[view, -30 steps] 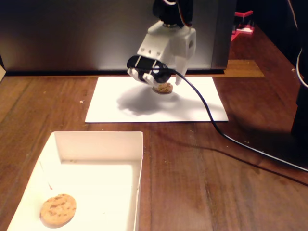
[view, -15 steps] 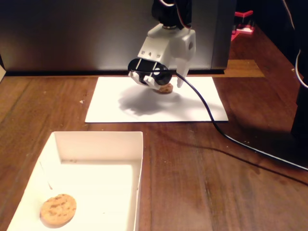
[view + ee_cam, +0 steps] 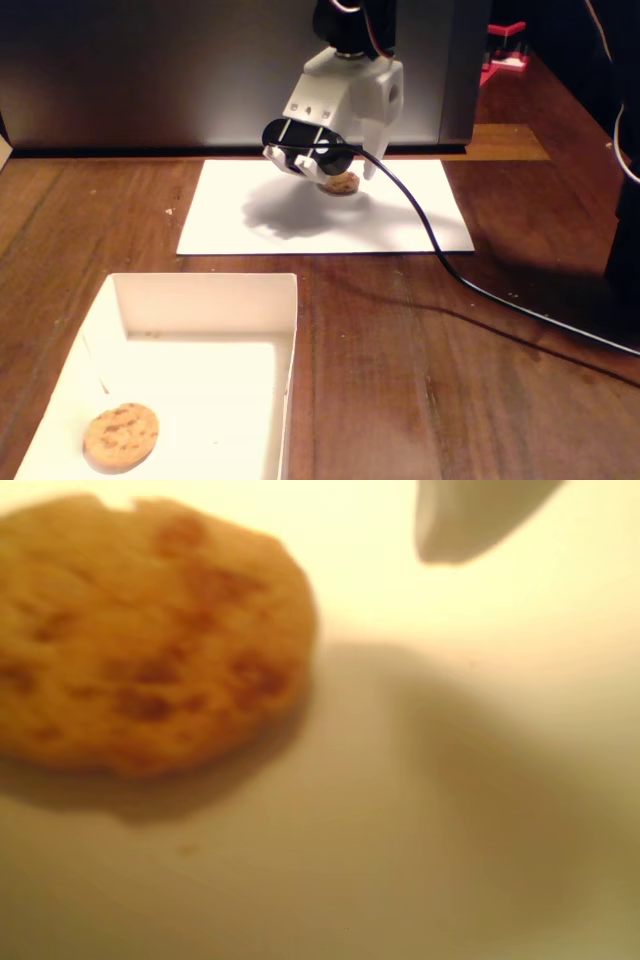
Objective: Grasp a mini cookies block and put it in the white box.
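A round golden cookie (image 3: 343, 185) with brown chips lies on the flat white paper sheet (image 3: 420, 225) at the back. My gripper (image 3: 347, 176) hangs low over it with the jaws apart, and the cookie sits between them without being gripped. In the wrist view the cookie (image 3: 140, 640) fills the upper left, lying flat. One white fingertip (image 3: 455, 525) shows at the top right, apart from the cookie. The other finger is out of that view. The white box (image 3: 290, 330) stands at the front left and holds another cookie (image 3: 120, 436).
The table is dark wood (image 3: 450, 380). A black cable (image 3: 440, 255) runs from the gripper across the paper toward the right edge. A grey metal panel (image 3: 150, 70) stands behind the paper. A dark object (image 3: 625, 200) stands at the right edge.
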{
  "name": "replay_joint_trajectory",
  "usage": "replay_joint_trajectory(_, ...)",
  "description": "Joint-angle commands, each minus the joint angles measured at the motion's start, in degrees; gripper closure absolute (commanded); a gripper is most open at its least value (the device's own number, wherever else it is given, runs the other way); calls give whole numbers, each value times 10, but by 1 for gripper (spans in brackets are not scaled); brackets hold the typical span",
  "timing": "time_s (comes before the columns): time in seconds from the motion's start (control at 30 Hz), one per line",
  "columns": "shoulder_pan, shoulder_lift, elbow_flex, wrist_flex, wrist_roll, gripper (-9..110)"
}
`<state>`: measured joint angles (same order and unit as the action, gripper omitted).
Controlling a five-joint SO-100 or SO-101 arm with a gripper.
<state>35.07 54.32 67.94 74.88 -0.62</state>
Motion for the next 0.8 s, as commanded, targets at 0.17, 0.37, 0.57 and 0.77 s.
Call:
replay_joint_trajectory(0.17, -2, 1, -88, 10, 6, 69)
replay_joint_trajectory(0.37, 0, -12, -97, 10, 4, 69)
replay_joint_trajectory(0.57, 0, -22, -102, 13, 4, 68)
replay_joint_trajectory(0.77, 1, -28, -105, 9, 5, 68)
